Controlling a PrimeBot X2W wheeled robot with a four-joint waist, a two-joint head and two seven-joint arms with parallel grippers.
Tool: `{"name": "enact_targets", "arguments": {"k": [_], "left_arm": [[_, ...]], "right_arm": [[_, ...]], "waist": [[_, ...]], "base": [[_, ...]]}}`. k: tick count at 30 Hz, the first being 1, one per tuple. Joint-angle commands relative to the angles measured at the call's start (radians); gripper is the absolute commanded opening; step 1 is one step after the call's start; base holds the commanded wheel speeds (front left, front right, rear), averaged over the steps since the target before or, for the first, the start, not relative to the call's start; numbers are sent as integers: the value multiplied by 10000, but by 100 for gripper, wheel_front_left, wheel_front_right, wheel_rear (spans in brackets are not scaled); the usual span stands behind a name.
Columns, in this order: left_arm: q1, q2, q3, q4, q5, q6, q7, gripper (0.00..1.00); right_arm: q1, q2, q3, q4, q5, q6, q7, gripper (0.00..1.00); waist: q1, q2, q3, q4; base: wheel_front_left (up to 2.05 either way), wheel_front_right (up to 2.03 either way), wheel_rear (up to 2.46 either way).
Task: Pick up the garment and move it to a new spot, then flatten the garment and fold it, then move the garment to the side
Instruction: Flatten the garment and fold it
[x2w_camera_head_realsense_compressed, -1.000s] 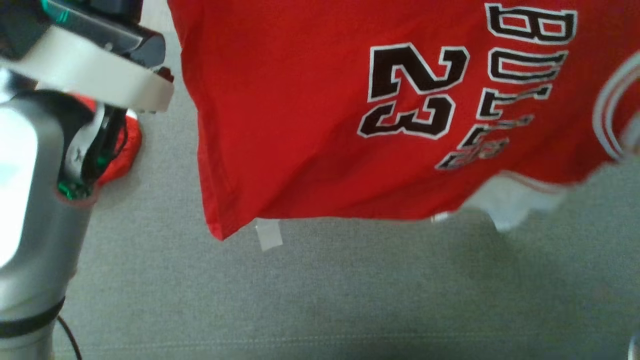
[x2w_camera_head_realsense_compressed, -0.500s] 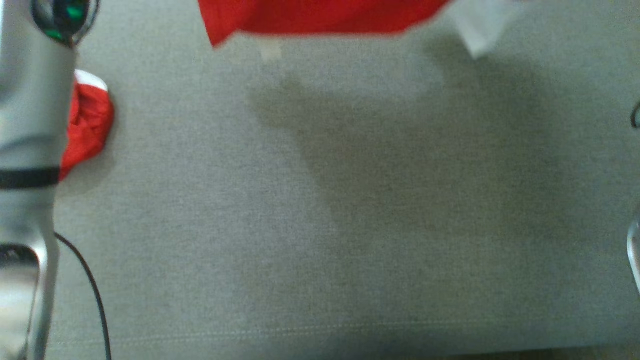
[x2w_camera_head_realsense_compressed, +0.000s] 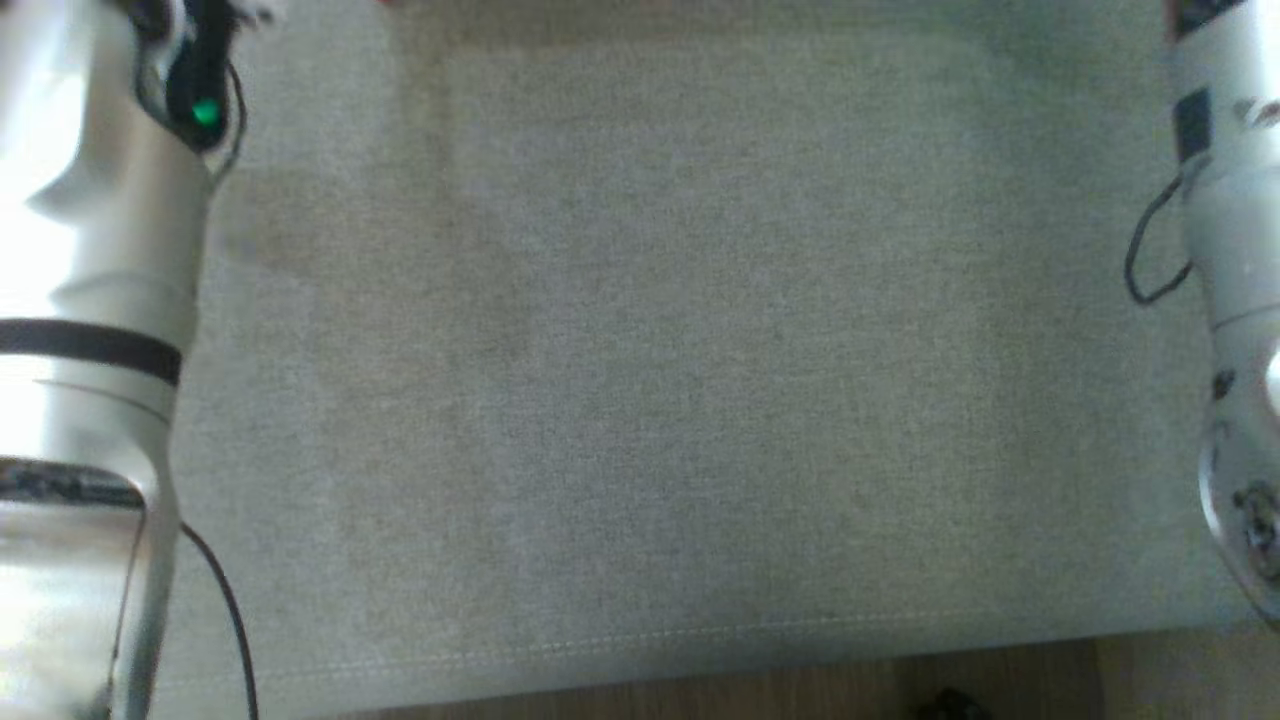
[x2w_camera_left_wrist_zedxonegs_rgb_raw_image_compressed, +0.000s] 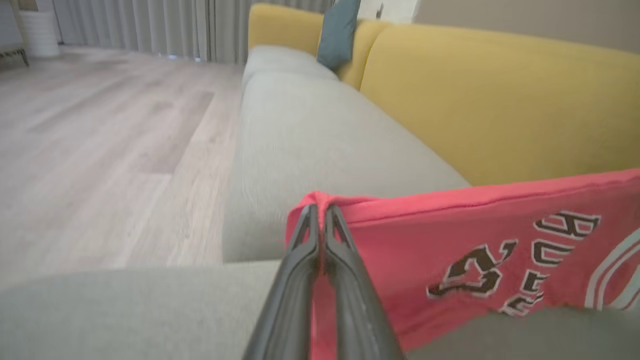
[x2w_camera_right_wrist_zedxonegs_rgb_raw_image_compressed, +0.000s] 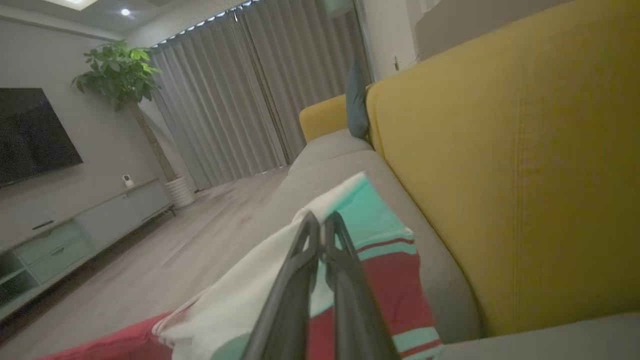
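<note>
Head view: the left forearm (x2w_camera_head_realsense_compressed: 90, 300) and right forearm (x2w_camera_head_realsense_compressed: 1235, 260) flank the grey sofa seat (x2w_camera_head_realsense_compressed: 640, 350). Left wrist view: the left gripper (x2w_camera_left_wrist_zedxonegs_rgb_raw_image_compressed: 320, 212) is pinched tight on a red hem corner of the garment (x2w_camera_left_wrist_zedxonegs_rgb_raw_image_compressed: 450, 250), whose cloth spreads rightward from the fingertips before the yellow backrest (x2w_camera_left_wrist_zedxonegs_rgb_raw_image_compressed: 500, 100). Right wrist view: the right gripper (x2w_camera_right_wrist_zedxonegs_rgb_raw_image_compressed: 320, 220) is clamped on the garment's white, striped edge, which drapes beside and below the fingers.

Soft blur throughout; right wrist view dim, head view washed-out.
</note>
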Motion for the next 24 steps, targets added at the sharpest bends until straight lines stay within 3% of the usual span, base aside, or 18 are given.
{"name": "enact_targets", "arguments": {"k": [1,5,11,16,24], "left_arm": [[-244,348,349,-169,-144,-30,-115,0],[224,154,511,117,-297,-54,-119,0],[1262,-75,861,-76,-362,-63,-120,0],[2906,-318,1192,-1018,-288,-67,-121,0],[5812,-424,1347,-2861,68,-70,-121,0]], "right_arm": [[67,167,300,-166,77,-7,-85,0],[702,81,666,35,556,-7,-315,0],[2246,-161,1130,-618,1209,-7,-566,0],[4401,-415,1321,-1844,1510,-7,-509,0],[8380,-277,283,-4438,1510,-7,188,0]], "waist": [[-2,1,324,-54],[-2,1,491,-16],[-2,1,441,25],[-2,1,67,126],[-2,1,-768,196]], "base": [[0,0,0],[0,0,0],[0,0,0],[0,0,0],[0,0,0]]}}
